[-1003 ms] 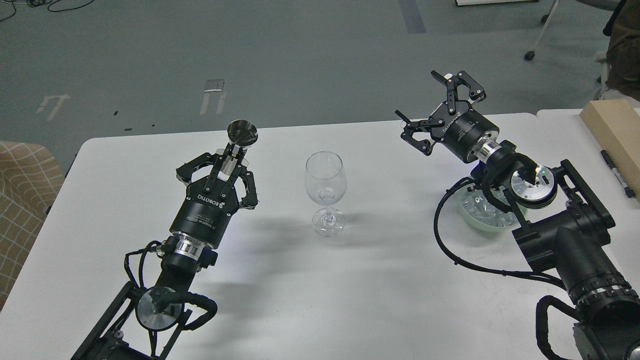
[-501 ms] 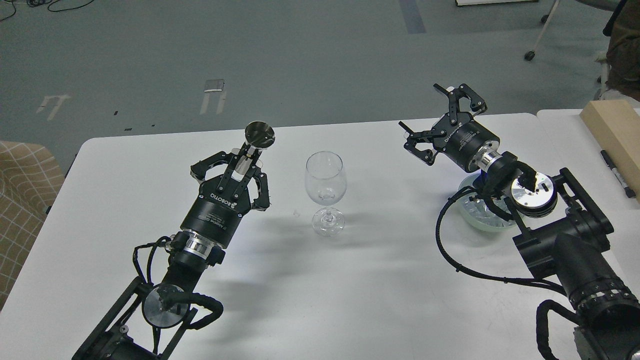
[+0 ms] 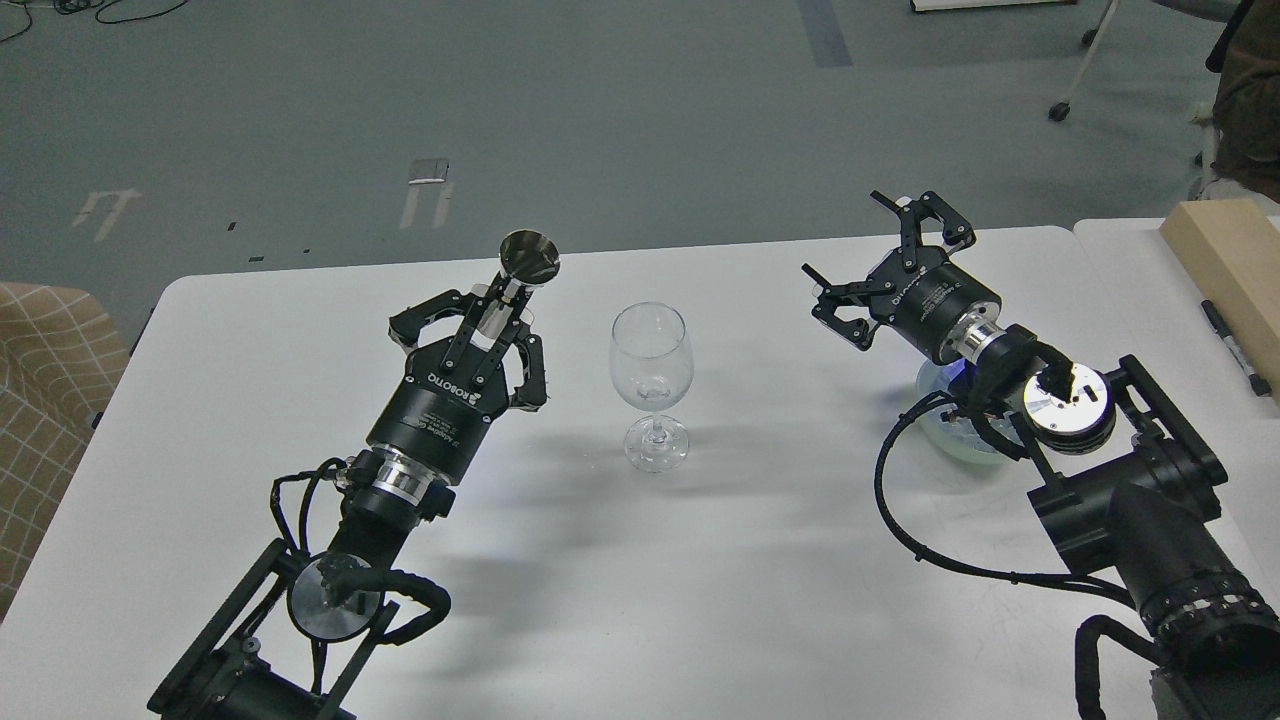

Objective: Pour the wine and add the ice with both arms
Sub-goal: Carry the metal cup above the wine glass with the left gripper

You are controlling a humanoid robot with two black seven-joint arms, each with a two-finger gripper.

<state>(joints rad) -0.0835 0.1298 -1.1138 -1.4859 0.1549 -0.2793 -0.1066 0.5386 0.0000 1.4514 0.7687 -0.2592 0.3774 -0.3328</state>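
Note:
An empty clear wine glass [image 3: 651,383] stands upright at the middle of the white table [image 3: 640,600]. My left gripper [image 3: 492,312] is shut on the stem of a small silver metal cup [image 3: 529,257], held above the table just left of the glass, its mouth tilted up and away. My right gripper [image 3: 848,238] is open and empty, up in the air to the right of the glass. Under my right wrist stands a pale green bowl [image 3: 941,437]. The ice in it is almost all hidden by the arm.
A light wooden block [image 3: 1225,265] and a black marker [image 3: 1236,348] lie on the neighbouring table at the far right. A checked chair [image 3: 40,390] stands left of the table. Grey floor lies beyond the far table edge.
My left gripper has carried the metal cup right and forward, closer to the glass. My right gripper has sunk lower and drawn slightly right, now covering more of the bowl.

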